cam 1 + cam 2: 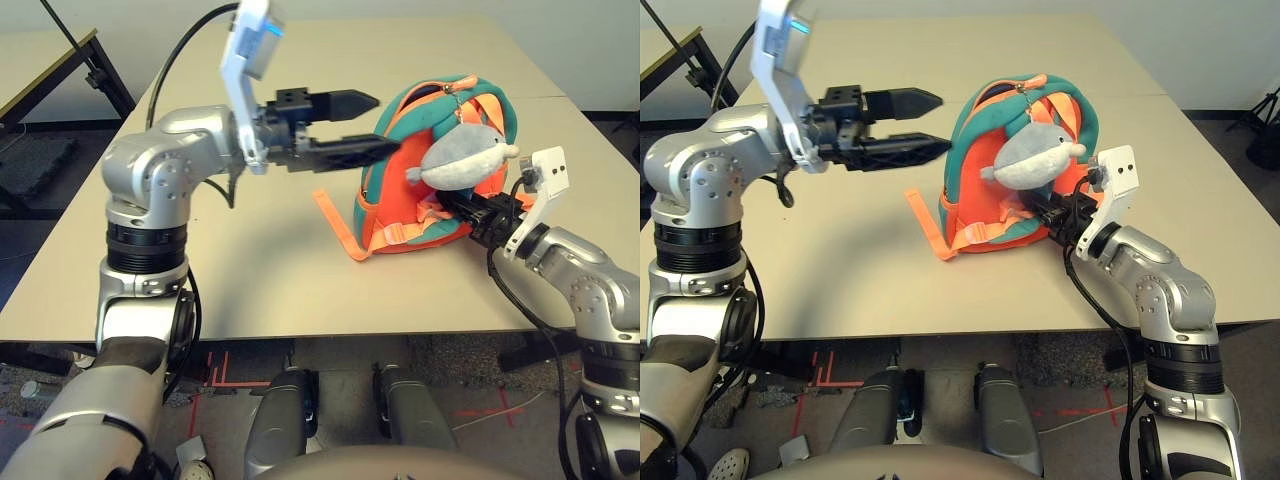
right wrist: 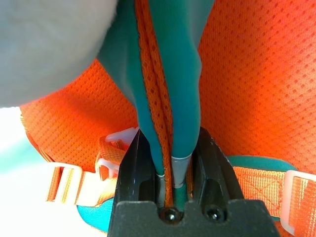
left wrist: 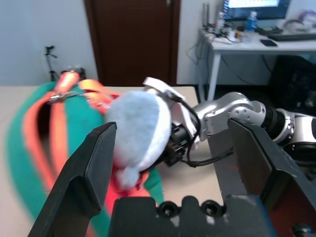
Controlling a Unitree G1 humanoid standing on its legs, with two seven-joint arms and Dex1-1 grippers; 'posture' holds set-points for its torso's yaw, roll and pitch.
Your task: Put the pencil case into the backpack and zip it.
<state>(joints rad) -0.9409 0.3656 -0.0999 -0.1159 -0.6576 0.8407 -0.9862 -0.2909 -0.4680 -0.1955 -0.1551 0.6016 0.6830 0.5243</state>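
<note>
We see the small orange backpack (image 1: 430,170) with teal trim standing upright on the pale beige table (image 1: 250,270), right of centre, its grey plush whale charm (image 1: 462,158) hanging on the near face and an orange strap (image 1: 335,228) trailing left. Our right gripper (image 2: 170,163) is clamped on a teal and orange fold of fabric at the backpack's near right side. Our left gripper (image 1: 362,125) hovers above the table just left of the backpack's top, fingers apart and holding nothing. The white pencil case is not visible in any view
</note>
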